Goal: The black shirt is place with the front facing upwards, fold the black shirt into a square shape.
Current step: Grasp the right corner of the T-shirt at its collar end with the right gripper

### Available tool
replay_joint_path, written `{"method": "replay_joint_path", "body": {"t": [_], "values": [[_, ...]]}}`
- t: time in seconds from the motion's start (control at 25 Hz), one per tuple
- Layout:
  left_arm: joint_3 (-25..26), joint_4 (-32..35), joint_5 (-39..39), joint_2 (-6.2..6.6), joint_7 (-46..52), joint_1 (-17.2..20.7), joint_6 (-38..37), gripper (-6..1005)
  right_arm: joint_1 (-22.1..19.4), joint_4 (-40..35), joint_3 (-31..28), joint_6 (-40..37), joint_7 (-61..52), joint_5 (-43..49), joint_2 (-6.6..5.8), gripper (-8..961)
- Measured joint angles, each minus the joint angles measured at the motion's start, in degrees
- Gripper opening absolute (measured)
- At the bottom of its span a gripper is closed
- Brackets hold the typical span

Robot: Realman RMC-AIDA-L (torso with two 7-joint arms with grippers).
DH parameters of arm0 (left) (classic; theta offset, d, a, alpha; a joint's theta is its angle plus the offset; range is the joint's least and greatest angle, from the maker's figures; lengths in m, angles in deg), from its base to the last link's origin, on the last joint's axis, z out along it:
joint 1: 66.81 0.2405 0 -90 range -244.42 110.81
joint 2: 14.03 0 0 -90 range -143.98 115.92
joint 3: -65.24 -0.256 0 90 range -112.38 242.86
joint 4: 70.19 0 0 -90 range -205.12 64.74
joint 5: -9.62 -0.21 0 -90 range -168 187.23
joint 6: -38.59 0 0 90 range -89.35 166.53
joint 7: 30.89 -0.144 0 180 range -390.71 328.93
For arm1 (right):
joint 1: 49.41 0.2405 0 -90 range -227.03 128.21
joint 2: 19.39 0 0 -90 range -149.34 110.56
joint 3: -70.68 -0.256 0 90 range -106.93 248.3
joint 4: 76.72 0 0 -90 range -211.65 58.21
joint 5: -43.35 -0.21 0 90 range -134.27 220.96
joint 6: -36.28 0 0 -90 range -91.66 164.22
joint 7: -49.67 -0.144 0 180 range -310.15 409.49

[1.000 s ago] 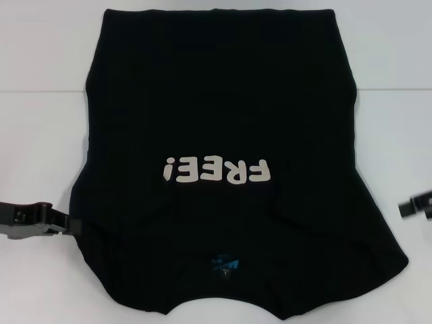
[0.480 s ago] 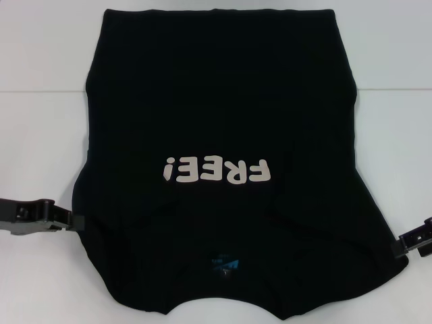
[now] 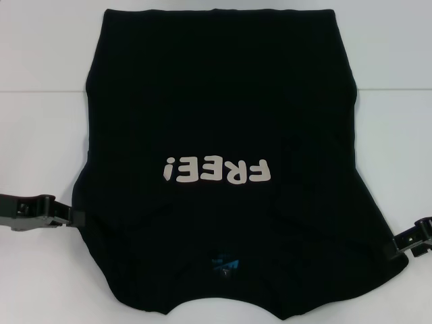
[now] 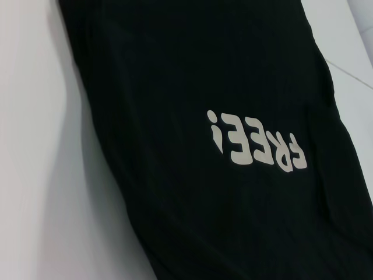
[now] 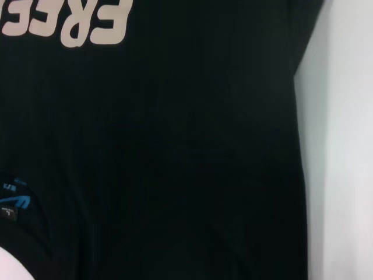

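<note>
Left claw (image 3: 73,217) sits low at the left sleeve edge of the black shirt (image 3: 223,121); its opening and any grip cannot be told. The shirt lies flat on the white bench (image 3: 40,135), front up, cream "FREE!" lettering (image 3: 216,171) mid-chest, blue neck label (image 3: 225,263) nearest the robot. Right claw (image 3: 398,246) meets the right sleeve edge; its state likewise cannot be told.

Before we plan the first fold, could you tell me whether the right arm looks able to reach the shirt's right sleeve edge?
Probably yes: the right gripper is already at the black shirt's right edge, with nothing between them on the white table.
</note>
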Motion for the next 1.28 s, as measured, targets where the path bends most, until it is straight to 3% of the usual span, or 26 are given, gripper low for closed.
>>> {"method": "replay_joint_path", "body": {"t": [0.44, 1.28], "values": [[0.0, 0.0, 0.0, 0.07, 0.1, -0.2, 0.3, 66, 1.0, 0.2, 0.6, 1.2, -0.1, 2.4, 1.21, 705], [0.0, 0.0, 0.0, 0.31, 0.2, -0.2, 0.2, 83, 2.7, 2.9, 1.0, 0.8, 0.8, 0.2, 2.12, 681]]}}
